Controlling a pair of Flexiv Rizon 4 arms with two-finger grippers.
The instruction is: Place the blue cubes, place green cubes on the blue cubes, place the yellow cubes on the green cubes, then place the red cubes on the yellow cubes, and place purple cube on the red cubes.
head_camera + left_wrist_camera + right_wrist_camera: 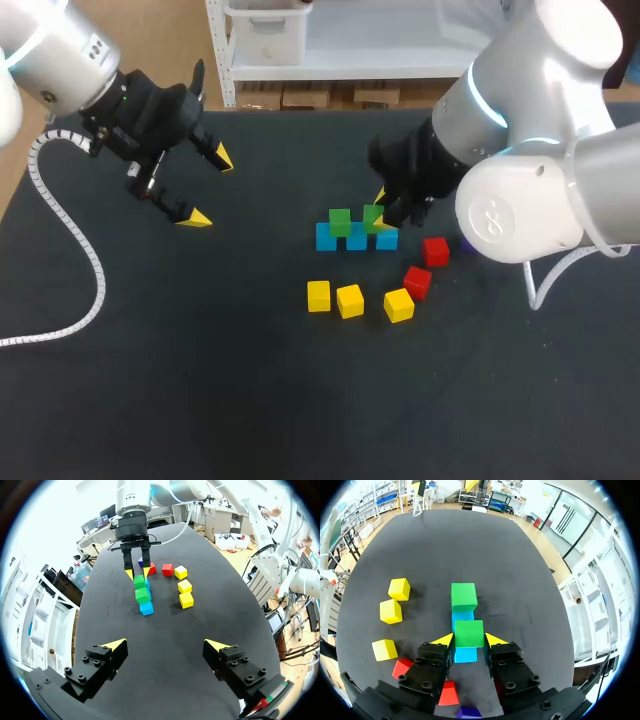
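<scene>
A short row of blue cubes (357, 240) lies mid-table. One green cube (340, 222) rests on its left part. My right gripper (469, 640) is shut on a second green cube (469, 633), which sits on the row's right part (465, 655). Three yellow cubes (350, 301) lie in a line in front of the row. Two red cubes (435, 250) lie to the right, and a purple cube (468, 712) shows under the right wrist. My left gripper (205, 187) hangs open and empty over the table's left, far from the cubes (143, 595).
My left arm's white ribbed cable (70, 240) trails across the table's left side. My right arm's bulky white joint (520, 210) hangs over the table to the right of the red cubes.
</scene>
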